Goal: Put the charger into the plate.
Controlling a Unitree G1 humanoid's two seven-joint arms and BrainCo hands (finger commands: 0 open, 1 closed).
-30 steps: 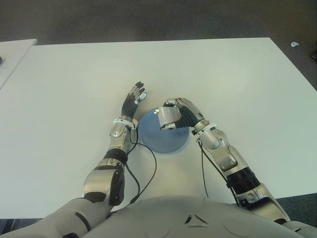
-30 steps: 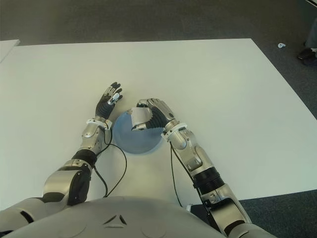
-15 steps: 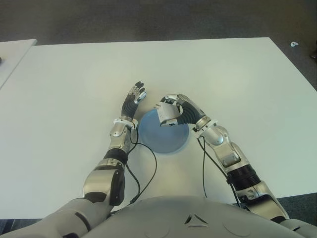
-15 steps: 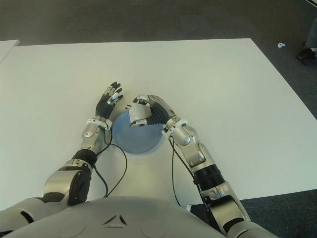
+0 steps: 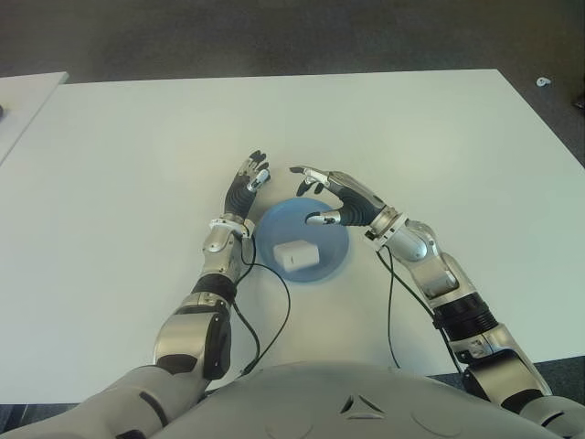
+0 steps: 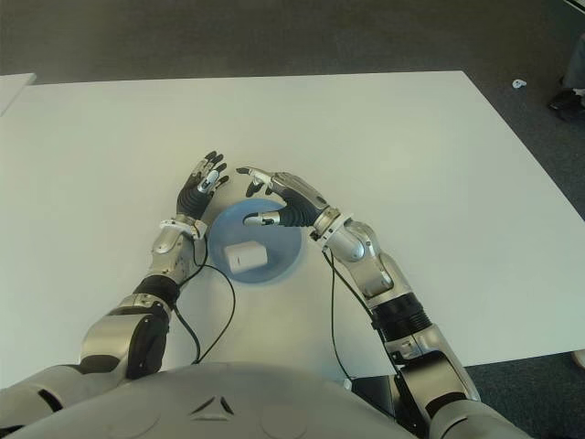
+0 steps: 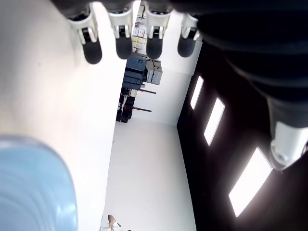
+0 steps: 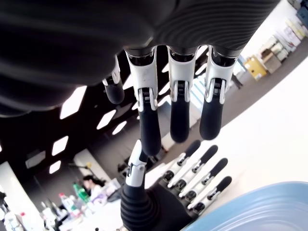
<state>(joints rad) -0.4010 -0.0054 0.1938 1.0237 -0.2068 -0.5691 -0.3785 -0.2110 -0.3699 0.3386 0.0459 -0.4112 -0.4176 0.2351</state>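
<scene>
A small white charger (image 5: pixel 297 255) lies inside the blue plate (image 5: pixel 331 261) on the white table (image 5: pixel 411 137). My right hand (image 5: pixel 333 197) hovers over the plate's far right rim with fingers spread and nothing in them. Its fingers (image 8: pixel 179 103) show straight in the right wrist view, above the plate's edge (image 8: pixel 250 208). My left hand (image 5: pixel 249 180) stands open just left of the plate, palm toward it, its fingertips (image 7: pixel 122 31) extended. The plate's rim (image 7: pixel 33 187) shows in the left wrist view.
Thin black cables (image 5: pixel 274 302) trail from both wrists across the table toward my body. A second white table's corner (image 5: pixel 27 91) shows at far left. Dark floor lies beyond the table's far edge.
My right hand was shut on the charger above the plate. It has opened and moved slightly right, and the charger now lies in the plate. The left hand has not moved.
</scene>
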